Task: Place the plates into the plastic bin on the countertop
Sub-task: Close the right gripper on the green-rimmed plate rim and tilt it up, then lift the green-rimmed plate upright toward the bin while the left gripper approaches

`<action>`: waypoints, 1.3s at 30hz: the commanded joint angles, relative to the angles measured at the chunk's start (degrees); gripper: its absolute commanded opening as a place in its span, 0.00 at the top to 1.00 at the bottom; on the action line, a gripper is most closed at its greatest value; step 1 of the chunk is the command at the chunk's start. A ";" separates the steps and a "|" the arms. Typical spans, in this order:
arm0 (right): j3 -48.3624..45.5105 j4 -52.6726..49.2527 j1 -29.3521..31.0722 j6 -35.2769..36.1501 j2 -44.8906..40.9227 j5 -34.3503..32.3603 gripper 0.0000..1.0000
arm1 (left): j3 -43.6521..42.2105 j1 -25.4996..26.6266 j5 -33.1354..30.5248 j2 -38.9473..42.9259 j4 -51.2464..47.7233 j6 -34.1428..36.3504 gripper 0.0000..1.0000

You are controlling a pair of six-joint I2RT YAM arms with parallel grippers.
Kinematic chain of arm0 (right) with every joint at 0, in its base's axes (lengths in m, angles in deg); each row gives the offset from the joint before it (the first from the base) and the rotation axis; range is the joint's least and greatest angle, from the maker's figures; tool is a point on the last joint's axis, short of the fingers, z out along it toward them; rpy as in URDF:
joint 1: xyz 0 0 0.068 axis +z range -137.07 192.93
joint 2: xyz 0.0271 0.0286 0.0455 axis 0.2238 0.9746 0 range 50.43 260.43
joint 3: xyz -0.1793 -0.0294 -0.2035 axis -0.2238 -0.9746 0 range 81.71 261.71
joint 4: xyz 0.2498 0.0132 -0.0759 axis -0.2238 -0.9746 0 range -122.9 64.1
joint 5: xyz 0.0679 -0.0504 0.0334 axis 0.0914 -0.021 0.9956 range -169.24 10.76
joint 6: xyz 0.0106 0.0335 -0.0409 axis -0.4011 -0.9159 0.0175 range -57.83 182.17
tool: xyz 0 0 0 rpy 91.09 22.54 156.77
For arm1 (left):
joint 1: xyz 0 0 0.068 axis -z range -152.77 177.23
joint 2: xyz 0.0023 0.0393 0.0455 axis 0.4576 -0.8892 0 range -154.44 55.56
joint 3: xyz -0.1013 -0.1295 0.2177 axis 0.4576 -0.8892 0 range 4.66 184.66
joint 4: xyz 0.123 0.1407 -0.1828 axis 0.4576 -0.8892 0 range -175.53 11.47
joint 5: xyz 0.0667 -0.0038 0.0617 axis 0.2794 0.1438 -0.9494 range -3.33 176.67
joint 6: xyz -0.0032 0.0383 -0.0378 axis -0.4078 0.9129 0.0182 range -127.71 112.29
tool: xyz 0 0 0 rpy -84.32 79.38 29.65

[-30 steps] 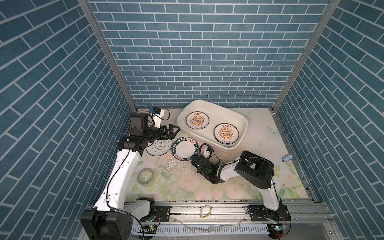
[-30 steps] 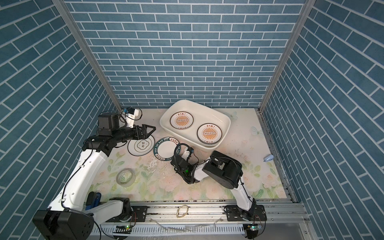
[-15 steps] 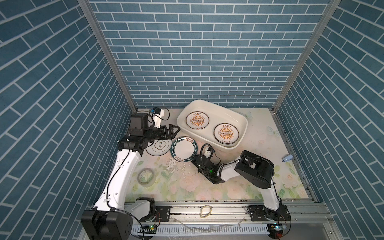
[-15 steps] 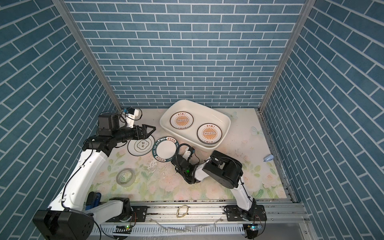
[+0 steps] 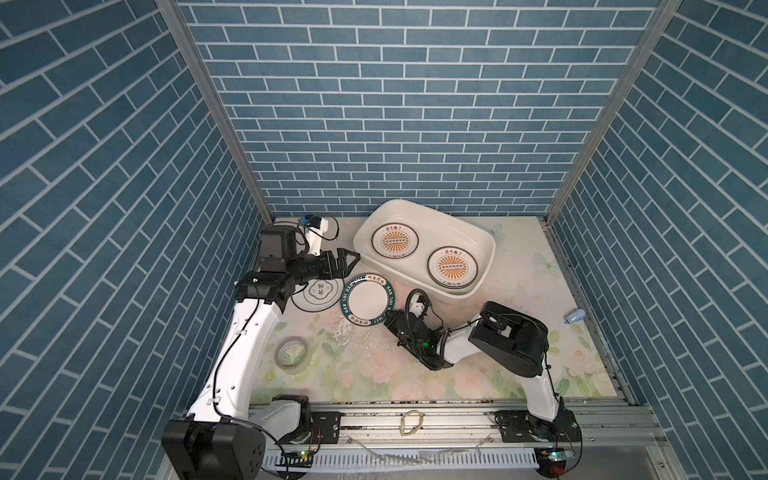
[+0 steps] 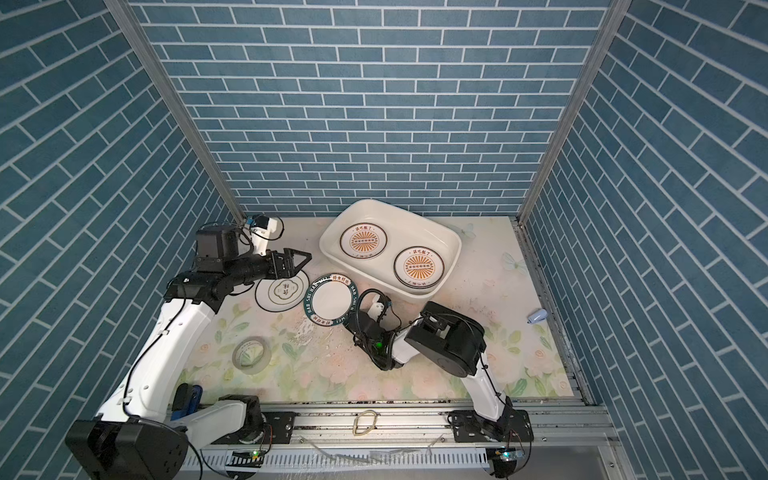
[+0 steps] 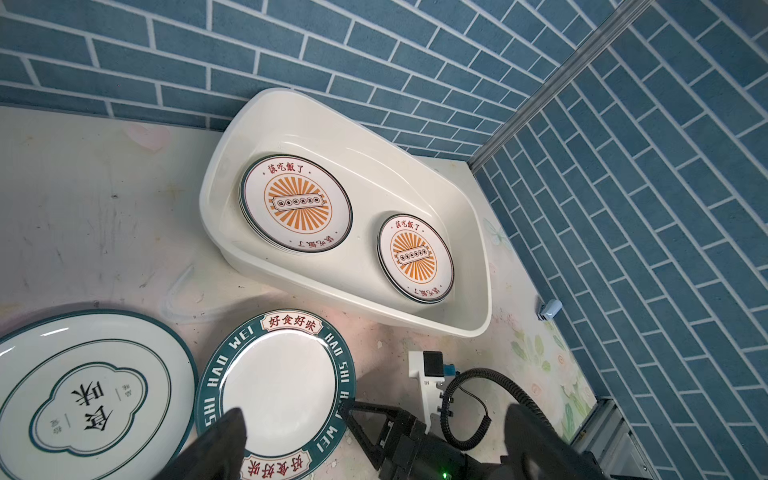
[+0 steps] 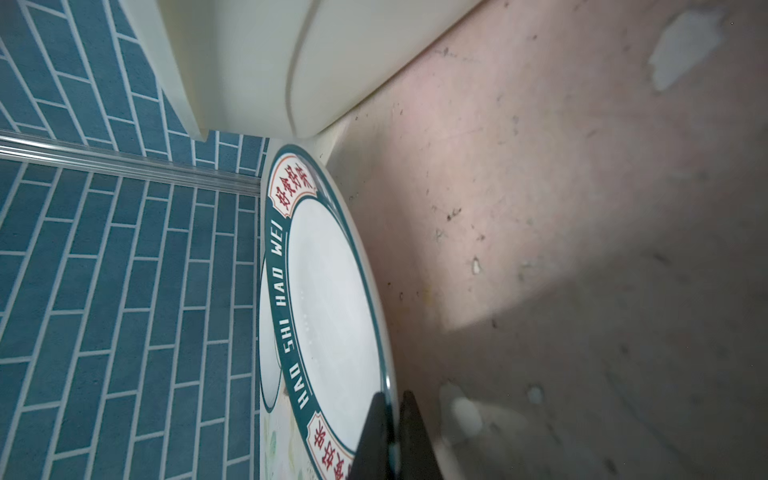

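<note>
The green-lettered plate (image 5: pixel 368 299) lies mid-bench (image 5: pixel 457 374), just beside the plastic bin (image 5: pixel 436 232). The right pincer (image 8: pixel 392 398) pinches its near rim, probably the only graspable edge. The left pincer (image 5: pixel 352 259) hangs spread.

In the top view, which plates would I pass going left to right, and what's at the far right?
Quatrefoil-emblem plate → green-lettered plate → sunburst plate → second sunburst plate, both in the plastic bin → small pale-blue object.
</note>
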 commanded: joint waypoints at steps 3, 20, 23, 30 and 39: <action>-0.98 5.21 0.49 3.75 0.47 0.78 1.00 | -1.00 -1.42 -0.73 2.33 1.63 -0.60 0.02; -2.83 14.24 2.62 9.07 -1.62 2.86 1.00 | -3.50 -4.51 -1.21 5.63 3.10 -1.70 0.02; -2.44 13.33 2.57 10.54 -2.88 4.87 1.00 | -2.92 -4.70 -1.90 5.52 2.28 -0.97 0.02; -1.10 11.13 2.60 13.03 -5.18 9.55 1.00 | -2.95 -5.40 -3.20 5.90 1.96 0.70 0.02; 0.91 6.50 1.37 16.33 -9.20 15.97 1.00 | -1.27 -5.48 -4.06 6.71 -0.35 4.27 0.02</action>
